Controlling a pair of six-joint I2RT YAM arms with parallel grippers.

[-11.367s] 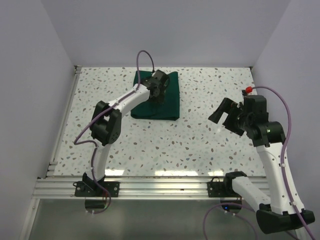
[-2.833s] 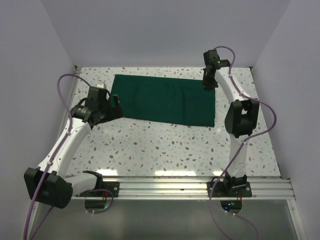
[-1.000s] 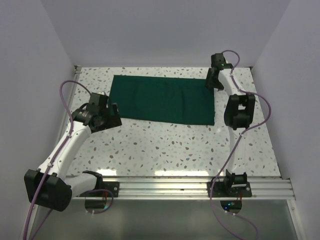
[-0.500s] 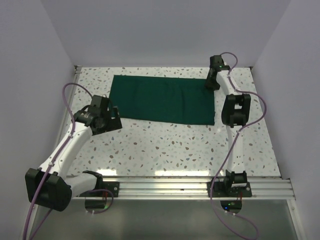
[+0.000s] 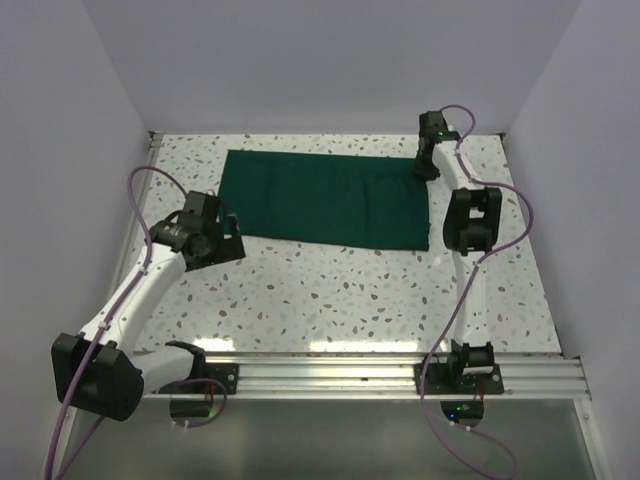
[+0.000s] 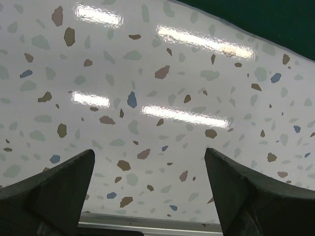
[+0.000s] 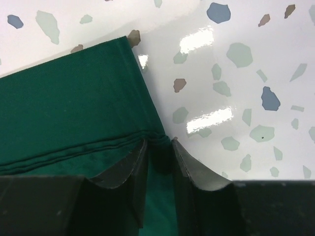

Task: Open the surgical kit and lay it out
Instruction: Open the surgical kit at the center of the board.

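speckled table [image 5: 330,290] bears green cloth [image 5: 320,195]; right tool [image 7: 158,145] pinches its edge.

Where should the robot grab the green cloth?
At an edge near a corner, coming in from the side, low over the table. The green cloth lies flat, so only its edge can be pinched. The right gripper pinches the right edge that way.

Spread flat: green cloth [image 5: 325,198] — right gripper [image 5: 428,172] at its far-right corner, left gripper [image 5: 228,243] beside near-left corner
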